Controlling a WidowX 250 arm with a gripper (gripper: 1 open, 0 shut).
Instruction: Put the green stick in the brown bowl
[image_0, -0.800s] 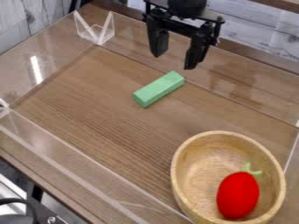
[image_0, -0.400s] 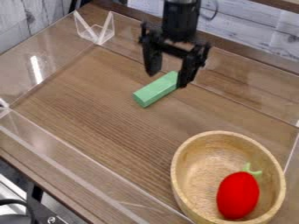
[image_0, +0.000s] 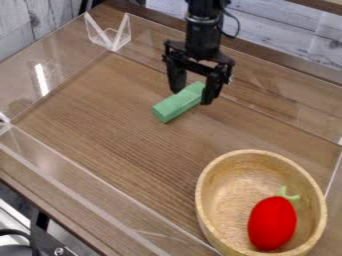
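Observation:
The green stick (image_0: 178, 103), a light-green bar, lies flat on the wooden table near the middle. My gripper (image_0: 195, 92) points straight down over the stick's upper right end, open, one finger on each side of that end. I cannot tell whether the fingers touch the stick. The brown bowl (image_0: 222, 181), round and light tan, stands at the lower right, well apart from the stick.
A red round fruit (image_0: 273, 221) with a green stem lies inside the bowl. Clear plastic walls (image_0: 54, 70) fence the wooden table on all sides.
My gripper has come down and slightly left from above the table until its open fingers straddle the stick's upper right end. The stick and bowl have stayed put.

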